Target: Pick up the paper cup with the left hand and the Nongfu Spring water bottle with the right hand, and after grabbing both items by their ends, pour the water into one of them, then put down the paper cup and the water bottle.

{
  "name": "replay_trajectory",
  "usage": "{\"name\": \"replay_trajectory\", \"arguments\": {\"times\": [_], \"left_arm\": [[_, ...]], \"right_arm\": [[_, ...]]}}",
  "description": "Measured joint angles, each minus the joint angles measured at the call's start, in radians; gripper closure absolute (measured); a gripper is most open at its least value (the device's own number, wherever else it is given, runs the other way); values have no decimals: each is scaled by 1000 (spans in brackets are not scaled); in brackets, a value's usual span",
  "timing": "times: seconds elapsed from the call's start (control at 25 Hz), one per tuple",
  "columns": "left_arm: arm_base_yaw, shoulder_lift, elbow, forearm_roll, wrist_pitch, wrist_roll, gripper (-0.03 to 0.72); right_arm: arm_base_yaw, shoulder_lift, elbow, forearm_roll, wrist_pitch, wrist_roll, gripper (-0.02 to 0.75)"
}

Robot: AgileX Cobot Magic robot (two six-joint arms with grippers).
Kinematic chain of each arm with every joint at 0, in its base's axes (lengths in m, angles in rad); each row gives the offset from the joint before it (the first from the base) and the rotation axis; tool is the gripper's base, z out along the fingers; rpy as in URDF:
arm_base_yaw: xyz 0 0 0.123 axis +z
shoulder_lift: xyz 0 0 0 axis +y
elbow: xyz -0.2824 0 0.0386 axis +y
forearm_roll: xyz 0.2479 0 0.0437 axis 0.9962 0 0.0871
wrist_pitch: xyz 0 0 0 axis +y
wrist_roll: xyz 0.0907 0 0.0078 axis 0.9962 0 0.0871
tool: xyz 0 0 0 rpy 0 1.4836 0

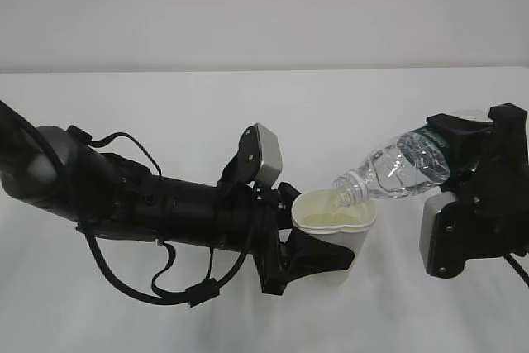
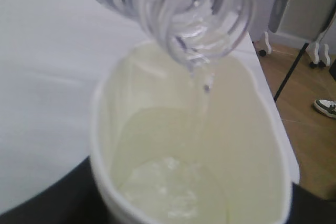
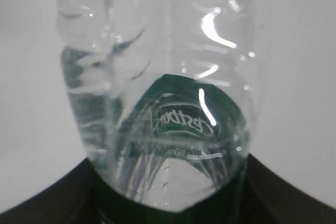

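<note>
My left gripper (image 1: pixel 318 247) is shut on the lower part of the white paper cup (image 1: pixel 337 233), which it holds upright just above the table. The right gripper (image 1: pixel 459 143) is shut on the base end of the C'estbon water bottle (image 1: pixel 405 168), tilted with its open neck over the cup's rim. A thin stream of water (image 2: pixel 202 90) falls from the bottle mouth (image 2: pixel 205 14) into the cup (image 2: pixel 105 129), where water (image 2: pixel 178 190) pools at the bottom. In the right wrist view the bottle (image 3: pixel 163 72) fills the frame, with the green label showing through it.
The white table (image 1: pixel 165 113) spreads around both arms. Past its right edge, the left wrist view shows wooden floor (image 2: pixel 304 103), a shoe (image 2: pixel 325 107) and stand legs (image 2: pixel 318 56).
</note>
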Motion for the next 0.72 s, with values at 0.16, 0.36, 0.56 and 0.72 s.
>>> {"name": "replay_trajectory", "arguments": {"times": [0.16,0.36,0.56,0.72], "left_arm": [[0,0,0,0,2,0,250],[0,0,0,0,2,0,250],[0,0,0,0,5,0,250],[0,0,0,0,5,0,250]], "right_arm": [[0,0,0,0,-2,-2,332],[0,0,0,-2,-4,-2,332],[0,0,0,-2,-4,-2,332],[0,0,-2,-4,-4,-4,332]]}}
